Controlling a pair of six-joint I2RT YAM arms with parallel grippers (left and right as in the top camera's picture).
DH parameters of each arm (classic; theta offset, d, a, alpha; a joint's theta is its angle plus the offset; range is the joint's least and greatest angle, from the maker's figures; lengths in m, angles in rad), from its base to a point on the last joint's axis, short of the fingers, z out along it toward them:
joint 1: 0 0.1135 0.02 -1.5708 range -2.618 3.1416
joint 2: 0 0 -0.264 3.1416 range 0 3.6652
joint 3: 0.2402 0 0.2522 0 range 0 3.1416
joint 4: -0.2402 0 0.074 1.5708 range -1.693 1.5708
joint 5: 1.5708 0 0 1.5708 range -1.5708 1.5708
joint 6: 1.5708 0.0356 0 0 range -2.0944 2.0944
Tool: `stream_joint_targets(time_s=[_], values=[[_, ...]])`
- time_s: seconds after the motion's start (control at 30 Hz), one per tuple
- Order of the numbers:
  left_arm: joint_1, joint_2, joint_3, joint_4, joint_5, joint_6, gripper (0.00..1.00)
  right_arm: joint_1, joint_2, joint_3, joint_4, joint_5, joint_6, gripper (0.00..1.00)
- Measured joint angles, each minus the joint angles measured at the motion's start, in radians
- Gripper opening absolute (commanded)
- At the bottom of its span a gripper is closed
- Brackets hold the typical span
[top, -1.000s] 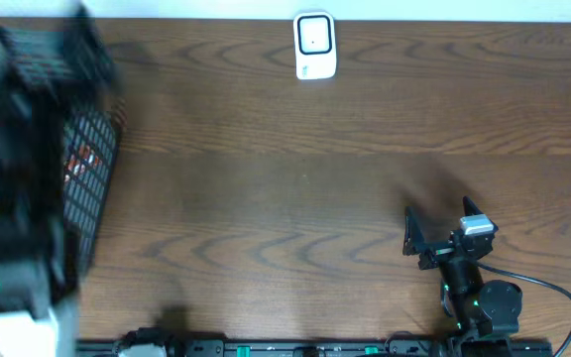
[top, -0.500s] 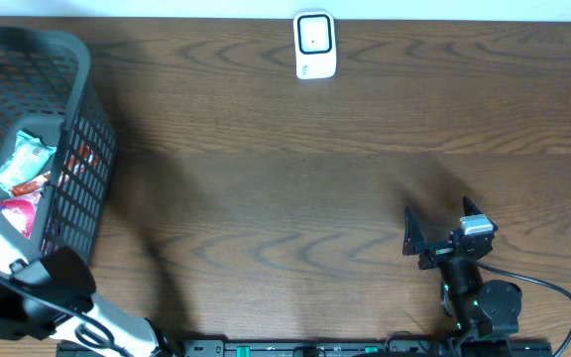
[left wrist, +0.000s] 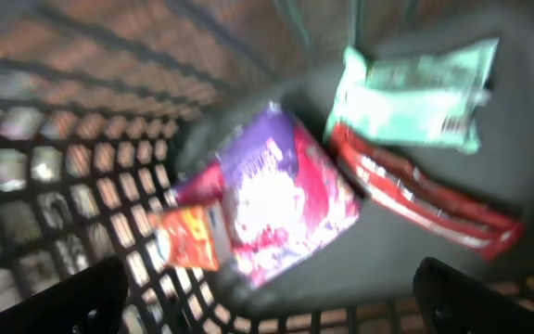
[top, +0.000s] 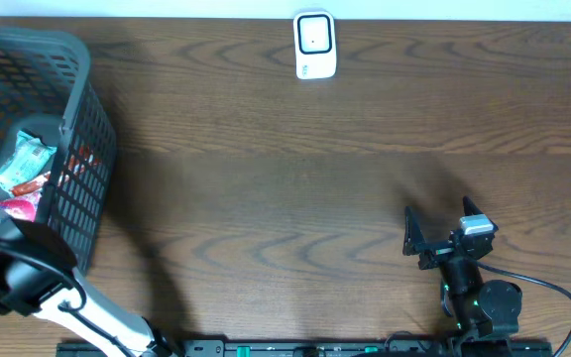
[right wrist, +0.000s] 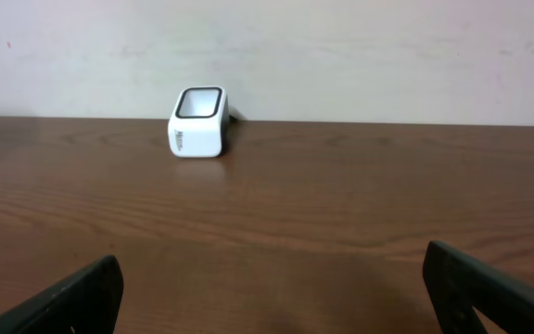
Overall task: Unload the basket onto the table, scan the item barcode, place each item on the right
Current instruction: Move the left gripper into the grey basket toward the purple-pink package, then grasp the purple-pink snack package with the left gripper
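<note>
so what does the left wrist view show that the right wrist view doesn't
Only the left wrist view: the inside of the mesh basket, with a purple packet, a mint-green packet and a red packet lying in it, all blurred.
Only the right wrist view: the white scanner standing on the bare wooden table.
Shared: each shows its own tool, left tool and right tool, open and holding nothing.
</note>
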Motion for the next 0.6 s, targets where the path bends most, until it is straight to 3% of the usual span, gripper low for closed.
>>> stream_joint_targets(time_s=[0.13,0.6], values=[[0.000,0.050,-0.094,-0.010,-0.008,-0.100,0.98,0.000,0.000,0.000,0.000,0.000,0.000,0.99],[0.000,0.077,-0.454,0.218,-0.051,-0.283,0.98,0.000,0.000,0.000,0.000,0.000,0.000,0.99]])
